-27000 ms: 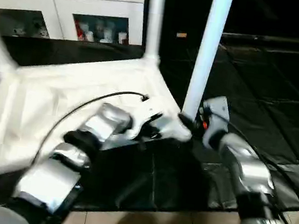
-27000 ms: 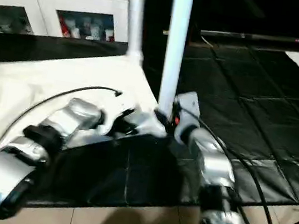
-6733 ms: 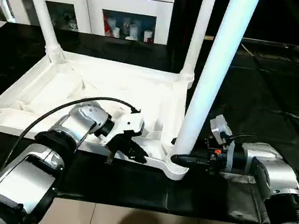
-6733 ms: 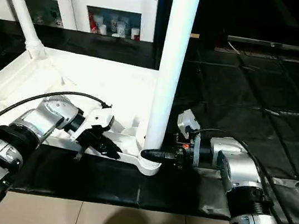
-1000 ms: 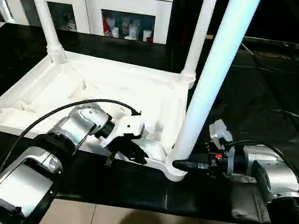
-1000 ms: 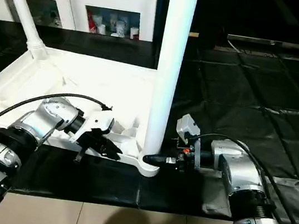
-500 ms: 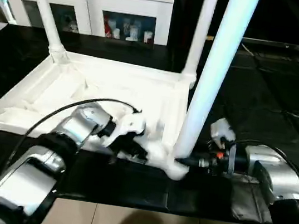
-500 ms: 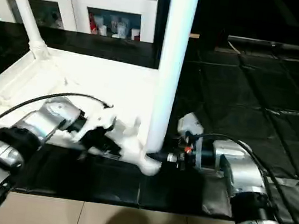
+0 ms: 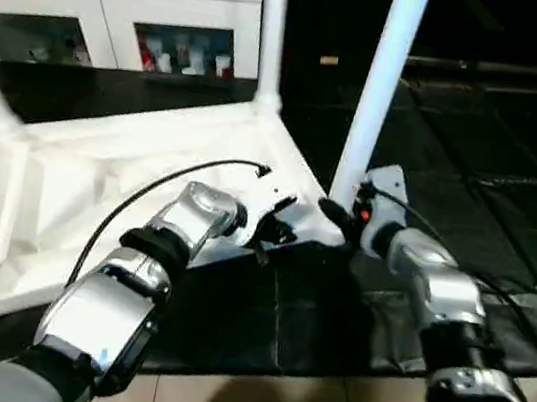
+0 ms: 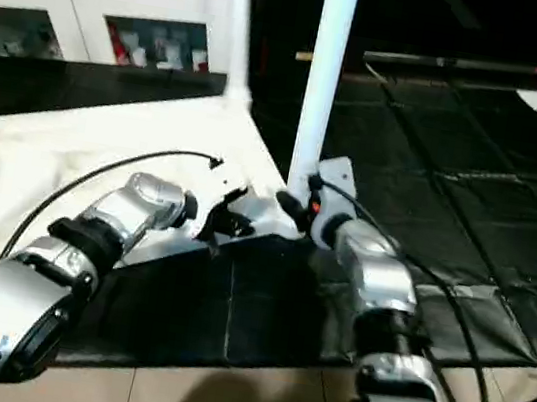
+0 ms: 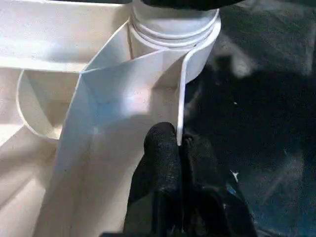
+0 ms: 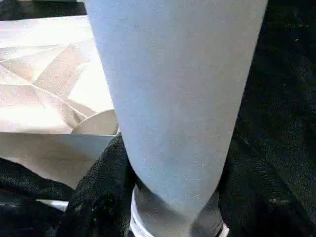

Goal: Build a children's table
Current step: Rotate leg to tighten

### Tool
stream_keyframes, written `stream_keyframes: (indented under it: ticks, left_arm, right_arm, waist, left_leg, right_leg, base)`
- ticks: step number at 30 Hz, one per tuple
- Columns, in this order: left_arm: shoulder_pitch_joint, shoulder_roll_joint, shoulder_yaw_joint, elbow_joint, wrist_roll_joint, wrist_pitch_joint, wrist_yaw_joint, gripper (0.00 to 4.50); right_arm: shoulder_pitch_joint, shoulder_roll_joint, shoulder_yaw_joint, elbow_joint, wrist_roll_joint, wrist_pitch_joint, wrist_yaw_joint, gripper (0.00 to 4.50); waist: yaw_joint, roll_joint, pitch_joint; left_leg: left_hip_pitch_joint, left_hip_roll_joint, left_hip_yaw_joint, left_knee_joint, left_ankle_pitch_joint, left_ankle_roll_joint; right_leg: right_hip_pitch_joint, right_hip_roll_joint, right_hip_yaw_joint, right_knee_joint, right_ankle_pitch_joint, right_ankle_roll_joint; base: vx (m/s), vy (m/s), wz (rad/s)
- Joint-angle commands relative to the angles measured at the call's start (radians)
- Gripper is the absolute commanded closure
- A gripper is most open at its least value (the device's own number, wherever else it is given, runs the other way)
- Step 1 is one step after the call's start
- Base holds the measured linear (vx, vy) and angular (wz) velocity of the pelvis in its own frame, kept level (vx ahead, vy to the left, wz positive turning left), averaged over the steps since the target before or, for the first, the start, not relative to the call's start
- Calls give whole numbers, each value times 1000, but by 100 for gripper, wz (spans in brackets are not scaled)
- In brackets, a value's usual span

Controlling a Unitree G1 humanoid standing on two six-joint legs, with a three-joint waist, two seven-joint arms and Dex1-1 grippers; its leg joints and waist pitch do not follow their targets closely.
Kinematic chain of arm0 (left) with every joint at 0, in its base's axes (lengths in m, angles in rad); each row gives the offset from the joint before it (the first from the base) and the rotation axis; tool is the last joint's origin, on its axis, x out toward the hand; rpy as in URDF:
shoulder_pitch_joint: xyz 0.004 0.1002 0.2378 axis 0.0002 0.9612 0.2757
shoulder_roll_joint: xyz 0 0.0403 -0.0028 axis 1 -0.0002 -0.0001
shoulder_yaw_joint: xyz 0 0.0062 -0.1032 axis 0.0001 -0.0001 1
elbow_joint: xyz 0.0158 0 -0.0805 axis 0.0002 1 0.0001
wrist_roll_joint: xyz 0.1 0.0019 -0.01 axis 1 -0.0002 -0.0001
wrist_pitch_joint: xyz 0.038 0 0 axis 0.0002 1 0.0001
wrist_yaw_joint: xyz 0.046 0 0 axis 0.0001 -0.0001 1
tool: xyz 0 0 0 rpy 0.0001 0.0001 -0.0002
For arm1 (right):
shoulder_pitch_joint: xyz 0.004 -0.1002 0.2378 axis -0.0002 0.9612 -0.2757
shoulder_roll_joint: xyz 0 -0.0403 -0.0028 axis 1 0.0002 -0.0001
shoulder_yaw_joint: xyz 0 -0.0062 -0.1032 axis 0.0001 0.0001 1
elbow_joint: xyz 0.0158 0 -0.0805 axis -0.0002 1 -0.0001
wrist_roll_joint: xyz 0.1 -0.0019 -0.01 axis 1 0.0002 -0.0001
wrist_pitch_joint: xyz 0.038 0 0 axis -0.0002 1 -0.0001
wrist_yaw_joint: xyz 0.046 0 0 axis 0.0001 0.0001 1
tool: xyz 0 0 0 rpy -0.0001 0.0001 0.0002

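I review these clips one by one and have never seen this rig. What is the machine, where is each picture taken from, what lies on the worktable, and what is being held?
It is a humanoid robot with two silver arms ending in black two-finger grippers. Two pictures come from its head, looking down over the forearms; the other two from cameras on its wrists. On the black-covered worktable lies a white children's table, upside down, ribbed underside up, with legs standing in its corner sockets. The left gripper is pinched shut on the table's thin rim near one corner. The right gripper is closed around the base of the nearest leg. Behind stands a white cabinet with glass doors.
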Motion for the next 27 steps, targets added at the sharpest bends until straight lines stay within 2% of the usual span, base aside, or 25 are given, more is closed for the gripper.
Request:
stream_keyframes:
  ticks: [1, 2, 3, 6, 8, 11, 12, 13, 15, 17, 18, 19, 20, 23, 24, 27]
  left_arm:
    - [-39, -67, 11, -46, -49, -26, 0, 450]
    - [-39, -67, 11, -46, -49, -26, -1, 450]
    - [-34, -63, 11, -50, -47, -29, -7, 450]
    - [-22, -51, 6, -57, -42, -42, -26, 450]
    - [-15, -42, 1, -59, -38, -49, -40, 450]
    - [7, -8, -21, -67, -20, -91, -93, 450]
    - [20, 13, -33, -74, -13, -109, -135, 450]
    - [30, 28, -41, -80, -9, -121, -170, 450]
    - [35, 37, -45, -84, -7, -123, -188, 450]
    - [45, 57, -55, -91, -3, -141, -228, 450]
    - [49, 66, -60, -95, -1, -149, -245, 450]
    - [62, 94, -79, -110, 5, -178, -308, 450]
    - [62, 94, -79, -110, 5, -178, -308, 450]
    - [75, 116, -90, -136, -5, -192, -383, 450]
    - [80, 127, -96, -146, -7, -205, -415, 450]
    - [93, 156, -116, -168, -10, -240, -497, 450]
  right_arm:
    - [-6, 120, 79, 26, 58, 4, 82, 218]
    - [-6, 119, 78, 26, 58, 5, 82, 197]
    - [-4, 117, 79, 23, 59, 10, 87, 183]
    - [10, 107, 84, 6, 59, 12, 112, 175]
    - [19, 98, 86, -4, 56, 7, 126, 144]
    - [44, 64, 83, -25, 54, -18, 165, 135]
    - [58, 39, 81, -28, 58, -54, 208, 111]
    - [67, 18, 79, -29, 59, -81, 242, 111]
    - [70, 5, 77, -29, 59, -93, 259, 94]
    - [75, -25, 68, -33, 71, -104, 305, 84]
    - [77, -39, 66, -35, 74, -111, 326, 73]
    - [77, -89, 57, -35, 75, -139, 393, 61]
    - [77, -89, 57, -35, 75, -139, 393, 61]
    - [74, -134, 54, -40, 86, -148, 469, 34]
    - [77, -159, 62, -50, 94, -149, 520, 20]
    - [85, -215, 88, -74, 110, -149, 651, 20]
  waist:
    - [8, -14, -76]
    - [8, -13, -76]
    - [5, -20, -74]
    - [6, -14, -71]
    - [6, -15, -73]
    - [6, -15, -74]
    - [6, -14, -75]
    - [8, -14, -75]
    - [10, -11, -75]
    - [13, -11, -73]
    - [17, -11, -73]
    - [24, -15, -74]
    - [24, -15, -74]
    - [41, -12, -75]
    - [47, -12, -75]
    - [60, -12, -76]
  left_leg:
    - [2, 27, -15, -59, -146, 98]
    - [2, 28, -15, -59, -148, 101]
    - [3, 27, -12, -60, -162, 108]
    - [4, 26, -12, -60, -166, 107]
    - [3, 26, -12, -60, -165, 107]
    - [1, 29, -13, -60, -163, 112]
    - [0, 29, -12, -59, -159, 117]
    - [2, 30, -11, -59, -163, 119]
    - [1, 33, -11, -59, -157, 125]
    - [4, 33, -10, -60, -171, 118]
    - [6, 34, -10, -60, -179, 116]
    - [5, 36, -10, -60, -180, 115]
    - [5, 36, -10, -60, -180, 115]
    - [8, 39, -8, -59, -169, 116]
    - [9, 41, -9, -60, -172, 116]
    - [8, 43, -10, -60, -170, 116]
  right_leg:
    - [66, -69, 54, -75, -283, -146]
    - [65, -69, 55, -74, -270, -154]
    - [67, -70, 56, -75, -266, -166]
    - [67, -71, 56, -77, -290, -164]
    - [68, -73, 56, -76, -290, -161]
    - [70, -73, 58, -71, -255, -169]
    - [70, -73, 58, -69, -240, -174]
    - [69, -75, 59, -70, -241, -176]
    - [67, -72, 59, -66, -226, -182]
    - [66, -72, 58, -68, -249, -183]
    - [65, -72, 59, -70, -262, -180]
    - [66, -74, 60, -69, -264, -177]
    - [66, -74, 60, -69, -264, -177]
    - [62, -75, 63, -65, -249, -183]
    - [61, -74, 63, -65, -250, -183]
    - [62, -75, 65, -60, -233, -183]
  base:
    - [0, 0, 0]
    - [0, 0, 0]
    - [0, 0, 0]
    - [0, 0, 0]
    - [0, 0, 0]
    - [0, 0, 0]
    - [0, 0, 0]
    - [0, 0, 0]
    - [0, 0, 0]
    - [0, 0, 0]
    - [0, 0, 0]
    - [0, 0, 0]
    - [0, 0, 0]
    - [0, 0, 0]
    - [0, 0, 0]
    - [0, 0, 0]
